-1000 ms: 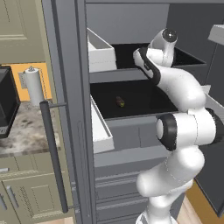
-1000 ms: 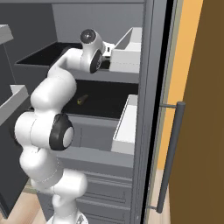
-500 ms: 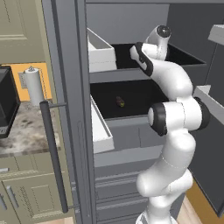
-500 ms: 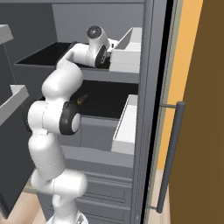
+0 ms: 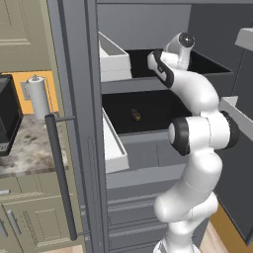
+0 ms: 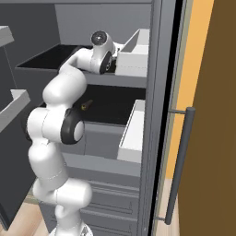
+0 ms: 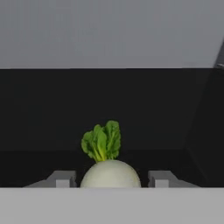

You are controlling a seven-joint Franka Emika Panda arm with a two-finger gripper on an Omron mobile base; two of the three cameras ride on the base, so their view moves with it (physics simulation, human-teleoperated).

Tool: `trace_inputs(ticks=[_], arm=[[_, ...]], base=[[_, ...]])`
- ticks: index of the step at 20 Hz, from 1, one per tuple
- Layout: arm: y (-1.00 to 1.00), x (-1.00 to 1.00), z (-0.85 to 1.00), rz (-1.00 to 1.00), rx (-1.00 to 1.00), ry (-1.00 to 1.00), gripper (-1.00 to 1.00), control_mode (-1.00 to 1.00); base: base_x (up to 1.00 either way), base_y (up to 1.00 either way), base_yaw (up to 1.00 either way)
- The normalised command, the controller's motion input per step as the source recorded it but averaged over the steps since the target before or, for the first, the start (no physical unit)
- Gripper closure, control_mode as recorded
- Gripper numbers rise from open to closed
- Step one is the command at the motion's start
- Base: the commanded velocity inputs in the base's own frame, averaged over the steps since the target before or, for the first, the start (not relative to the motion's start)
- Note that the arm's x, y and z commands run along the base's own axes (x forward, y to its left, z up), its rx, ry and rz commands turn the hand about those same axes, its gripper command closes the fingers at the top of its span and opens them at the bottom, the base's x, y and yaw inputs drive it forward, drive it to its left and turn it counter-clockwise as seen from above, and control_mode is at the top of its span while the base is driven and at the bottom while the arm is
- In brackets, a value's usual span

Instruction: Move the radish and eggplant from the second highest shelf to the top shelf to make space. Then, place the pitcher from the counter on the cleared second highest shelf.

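Radish, pale and round with a tuft of green leaves standing up from its crown, sits right between the two finger tips of the claw. In the hand view there is a small gap of dark on either side of it, so the jaws stand a little wider than the vegetable and do not look to be pressing on it. Whether it rests on the black panel beneath or hangs just clear of it I cannot tell from here.

From behind the arm on the left, the white arm reaches up and into the open fridge, its wrist at the level of the top shelf, the black panel with the thin grey rim. The view from the right shows the same: the hand is tucked in over that top panel, just beside a pale grey door bin.

One level down, the eggplant lies alone on the second highest shelf, a small dark thing with a yellowish tip, near the middle of the black panel. From the right it shows as a dark sliver just past the elbow.

Off to the left stands the speckled counter, with a paper towel roll upright on it.
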Motion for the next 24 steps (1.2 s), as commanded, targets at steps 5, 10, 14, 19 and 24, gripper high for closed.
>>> trace_inputs(ticks=[5,10,14,19,24], arm=[[0.04,-0.39,0.01,0.00,-0.01,0.00,-1.00,-1.00],[0.18,-0.69,0.08,0.01,-0.07,0.09,-1.00,-1.00],[0.29,-1.00,0.00,0.04,-0.11,0.08,-1.00,-1.00],[0.46,-1.00,-0.23,0.05,-0.14,0.01,-1.00,-1.00],[0.47,-1.00,-0.74,0.04,-0.05,-0.05,-1.00,-1.00]], base=[[0.00,0.00,0.00],[0.00,0.00,0.00],[0.00,0.00,0.00],[0.00,0.00,0.00],[0.00,0.00,0.00]])
